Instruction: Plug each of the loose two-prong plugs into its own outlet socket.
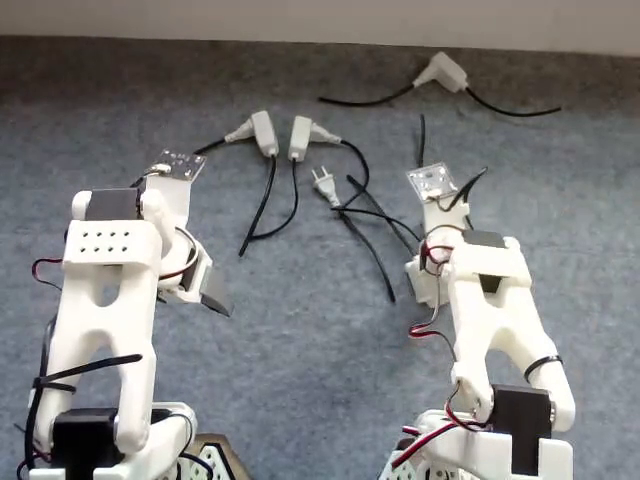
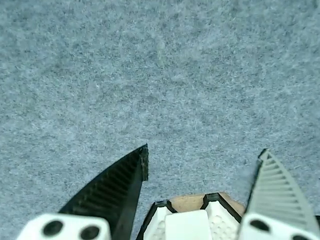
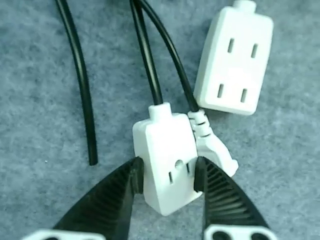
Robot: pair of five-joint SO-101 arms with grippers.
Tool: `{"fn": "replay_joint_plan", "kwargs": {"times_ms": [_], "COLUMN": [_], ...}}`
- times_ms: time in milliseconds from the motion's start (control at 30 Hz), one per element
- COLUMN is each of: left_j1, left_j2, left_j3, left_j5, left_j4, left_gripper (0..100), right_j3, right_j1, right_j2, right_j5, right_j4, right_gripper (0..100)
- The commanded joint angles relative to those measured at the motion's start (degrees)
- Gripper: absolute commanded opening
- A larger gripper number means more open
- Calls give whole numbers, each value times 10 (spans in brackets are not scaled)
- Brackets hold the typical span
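The right claw (image 3: pixel 168 162) is narrow, its fingers (image 3: pixel 131 182) against both sides of a white outlet socket (image 3: pixel 165 132), apparently pinching it. A white plug (image 3: pixel 214 150) lies touching that socket, and a 2nd socket (image 3: pixel 235 60) sits near. The left claw (image 2: pixel 204 150) gapes wide over the grey carpet (image 2: pixel 150 65).

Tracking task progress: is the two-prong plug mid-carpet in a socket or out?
Out. High view: the plug lies loose on the carpet, both prongs bare, nothing on them.
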Motion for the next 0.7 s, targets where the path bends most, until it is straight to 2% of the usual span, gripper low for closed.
{"fn": "replay_joint_plan", "kwargs": {"times_ms": [0, 167, 233, 433, 600, 667], "left_j1": [0, 0, 0, 0, 0, 1], "left_j2": [-15, -15, -15, -18, -15, -15], "left_j3": [-2, 14, 24, 27, 27, 27], "left_j5": [4, 5, 28, 49, 50, 51], "left_j4": [-5, -23, -38, -45, -46, -46], "left_gripper": [333, 333, 333, 333, 333, 333], "right_j3": [-16, -73, -105, -228, -287, -295], "right_j1": [74, 131, 153, 191, 230, 244], "right_j2": [31, 29, 28, 30, 31, 31], "right_j5": [30, 31, 32, 79, 81, 103], "right_j4": [-9, -7, 4, 97, 110, 110], "right_gripper": [148, 148, 148, 148, 151, 151]}}
